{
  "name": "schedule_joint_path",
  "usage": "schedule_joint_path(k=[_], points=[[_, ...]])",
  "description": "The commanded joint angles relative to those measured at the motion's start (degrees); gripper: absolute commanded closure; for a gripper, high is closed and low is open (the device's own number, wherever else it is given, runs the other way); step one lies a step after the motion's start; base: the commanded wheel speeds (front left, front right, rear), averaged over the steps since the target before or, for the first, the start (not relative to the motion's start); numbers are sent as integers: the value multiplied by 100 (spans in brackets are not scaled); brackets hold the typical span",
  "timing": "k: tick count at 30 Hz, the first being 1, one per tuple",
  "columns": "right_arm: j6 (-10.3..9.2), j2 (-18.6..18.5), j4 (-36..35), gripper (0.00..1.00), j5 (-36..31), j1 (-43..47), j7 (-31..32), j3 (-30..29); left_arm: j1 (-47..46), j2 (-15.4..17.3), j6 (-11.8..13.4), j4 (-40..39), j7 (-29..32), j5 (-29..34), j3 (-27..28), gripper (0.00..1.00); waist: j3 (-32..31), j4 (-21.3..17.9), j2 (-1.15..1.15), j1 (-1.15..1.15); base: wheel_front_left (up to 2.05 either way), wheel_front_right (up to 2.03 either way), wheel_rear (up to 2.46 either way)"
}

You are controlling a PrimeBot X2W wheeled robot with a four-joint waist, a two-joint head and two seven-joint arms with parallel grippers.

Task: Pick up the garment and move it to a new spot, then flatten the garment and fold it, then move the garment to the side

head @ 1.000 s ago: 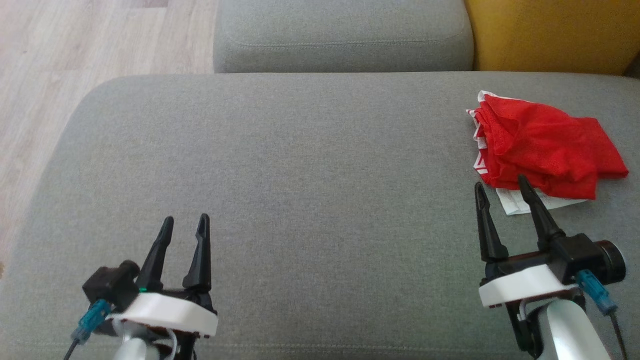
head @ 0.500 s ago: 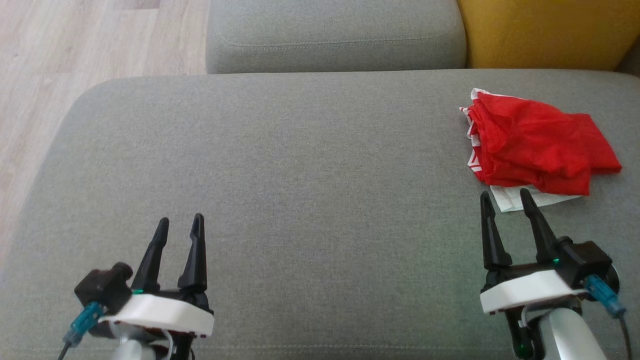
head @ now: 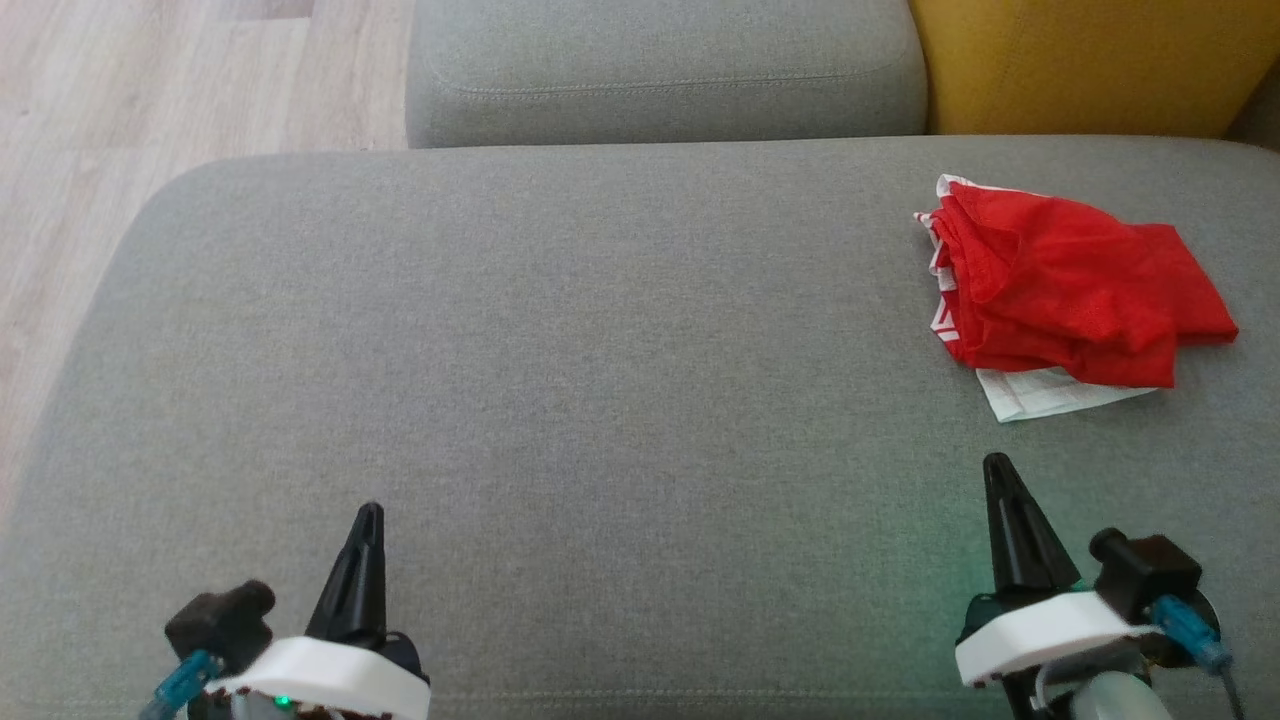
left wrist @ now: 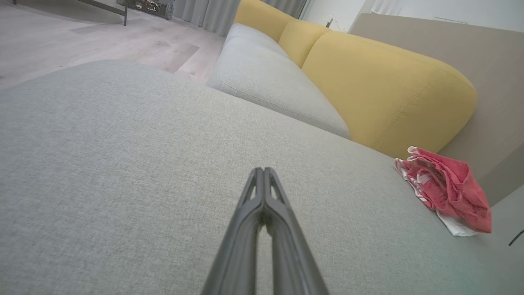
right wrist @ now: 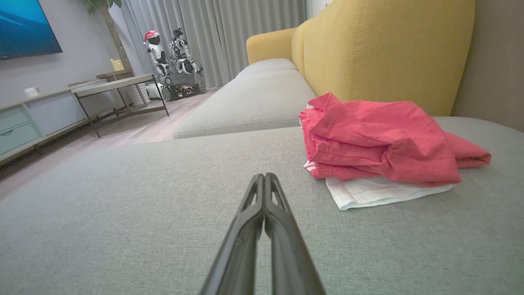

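Red garment (head: 1075, 290) lies bunched in the upper right of the head view, on the grey seat (head: 600, 350), with a white layer (head: 1040, 395) poking out under its lower edge. It sits near the yellow back (head: 1090, 60) but apart from it. Right jaws, at the lower right of that frame, are well short of it and touch nothing; left jaws are at the lower left, far off. Both pairs are pressed fully together with nothing between them.

My worries from here: if I drive the right arm in with the jaws closed like this, I reckon the tips will shove the heap toward the back instead of taking it. If I pinch the top red fold alone, the white layer may be left on the seat; I cannot tell whether it is part of the garment or a separate piece. A loose heap taken by one fold could also unroll and trail during the carry. Pressing too deep risks catching the seat cover along with the cloth.

Right wrist view gives me the heap side-on: stacked folds with real height, the white layer flat beneath at the near edge. Head view flattens that, yet gives the outline and how both arms stand to it. Left wrist view sets the garment small at the right of frame, beside a beige panel (left wrist: 499, 123).
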Motion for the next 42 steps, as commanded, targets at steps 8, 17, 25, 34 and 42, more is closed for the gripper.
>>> schedule_joint_path(k=[8,17,25,34,42], points=[[4,-37,-224,100,675,-296,142,-58,-316,40,-2,-184,119,-551,87,100,9,-17,0,0,0,0,0],[7,-55,-245,100,1308,-324,274,-105,-377,61,-7,-167,251,-1073,156,100,18,-36,0,0,0,0,0],[9,-67,-265,100,1864,-348,393,-150,-428,77,-10,-163,370,-1531,223,100,27,-52,0,0,0,0,0],[12,-77,-288,100,2489,-374,531,-205,-481,92,-13,-165,508,-2044,302,100,37,-71,0,0,0,0,0],[14,-84,-309,100,3041,-398,657,-257,-530,102,-16,-163,633,-2498,377,100,45,-88,0,0,0,0,0]])
